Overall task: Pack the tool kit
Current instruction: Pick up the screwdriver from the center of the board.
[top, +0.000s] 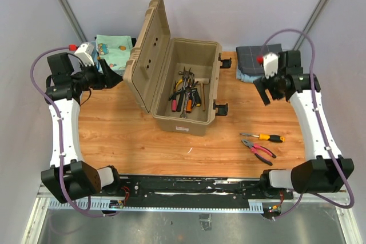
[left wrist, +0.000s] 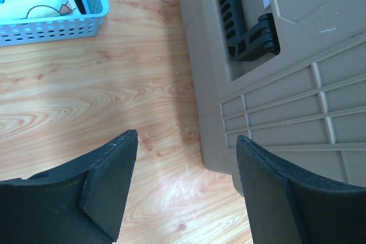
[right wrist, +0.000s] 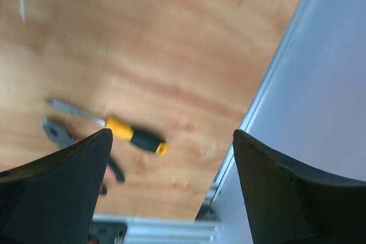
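Note:
The tan toolbox point(top: 183, 84) stands open mid-table, lid point(top: 147, 50) raised to the left, with several hand tools point(top: 186, 95) inside. A yellow and black screwdriver point(top: 264, 137) and red-handled pliers point(top: 258, 151) lie on the table at the front right. They also show in the right wrist view, the screwdriver point(right wrist: 128, 134) and the pliers point(right wrist: 63, 138). My left gripper point(top: 114, 75) is open and empty just left of the lid; the left wrist view shows the lid's outer face point(left wrist: 286, 72) and its black handle point(left wrist: 243, 15). My right gripper point(top: 269, 92) is open and empty, raised right of the box.
A blue mesh basket point(top: 114, 47) with patterned cloth sits at the back left, also in the left wrist view point(left wrist: 51, 24). A folded dark grey cloth point(top: 257, 61) lies at the back right. The table's right edge and the wall point(right wrist: 320, 84) are close to the right gripper.

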Available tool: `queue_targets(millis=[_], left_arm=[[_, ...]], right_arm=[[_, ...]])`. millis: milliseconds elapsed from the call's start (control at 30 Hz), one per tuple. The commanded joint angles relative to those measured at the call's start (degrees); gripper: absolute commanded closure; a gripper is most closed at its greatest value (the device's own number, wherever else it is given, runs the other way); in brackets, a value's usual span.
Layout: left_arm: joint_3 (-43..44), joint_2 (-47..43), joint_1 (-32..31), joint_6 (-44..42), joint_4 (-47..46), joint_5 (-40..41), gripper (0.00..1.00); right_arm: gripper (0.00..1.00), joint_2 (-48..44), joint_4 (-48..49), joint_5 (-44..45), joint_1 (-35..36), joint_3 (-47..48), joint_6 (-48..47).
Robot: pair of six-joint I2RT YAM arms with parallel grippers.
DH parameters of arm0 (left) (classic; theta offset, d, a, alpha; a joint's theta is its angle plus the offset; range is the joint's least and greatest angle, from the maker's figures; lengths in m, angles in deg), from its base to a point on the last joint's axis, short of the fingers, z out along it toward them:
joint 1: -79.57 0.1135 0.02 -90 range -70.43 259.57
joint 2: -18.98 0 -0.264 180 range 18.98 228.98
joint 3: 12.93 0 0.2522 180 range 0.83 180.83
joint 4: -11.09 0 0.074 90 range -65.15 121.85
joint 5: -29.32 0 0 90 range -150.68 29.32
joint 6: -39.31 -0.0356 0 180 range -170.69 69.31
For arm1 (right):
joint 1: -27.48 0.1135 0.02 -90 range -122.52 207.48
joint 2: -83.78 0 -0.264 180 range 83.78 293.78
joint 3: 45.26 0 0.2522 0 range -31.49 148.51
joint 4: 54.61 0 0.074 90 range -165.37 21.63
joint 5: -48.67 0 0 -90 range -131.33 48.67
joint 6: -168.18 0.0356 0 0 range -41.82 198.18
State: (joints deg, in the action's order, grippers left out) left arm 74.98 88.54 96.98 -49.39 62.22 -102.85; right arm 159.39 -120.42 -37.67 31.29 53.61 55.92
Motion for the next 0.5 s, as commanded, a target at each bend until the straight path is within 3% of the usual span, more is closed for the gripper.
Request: queue_targets(millis=[0,167,467], left_arm=[[1.26,0.58,-0.45,-0.94,-0.99,-1.47,0.26],[0.75,1.05,-0.45,-1.17,-1.06,-2.05,0.26],[0.05,1.35,-0.46,-0.72,-3.26,-3.11,0.26]], right_arm=[[0.14,-1.24,-6.95,-4.06,-4.34,-13.2,-6.7],[0.14,-1.42,-6.01,-7.3,-6.36,-23.14,-13.47],[0.16,4.27,-1.67,-7.38,-6.11,-29.38,-18.52]])
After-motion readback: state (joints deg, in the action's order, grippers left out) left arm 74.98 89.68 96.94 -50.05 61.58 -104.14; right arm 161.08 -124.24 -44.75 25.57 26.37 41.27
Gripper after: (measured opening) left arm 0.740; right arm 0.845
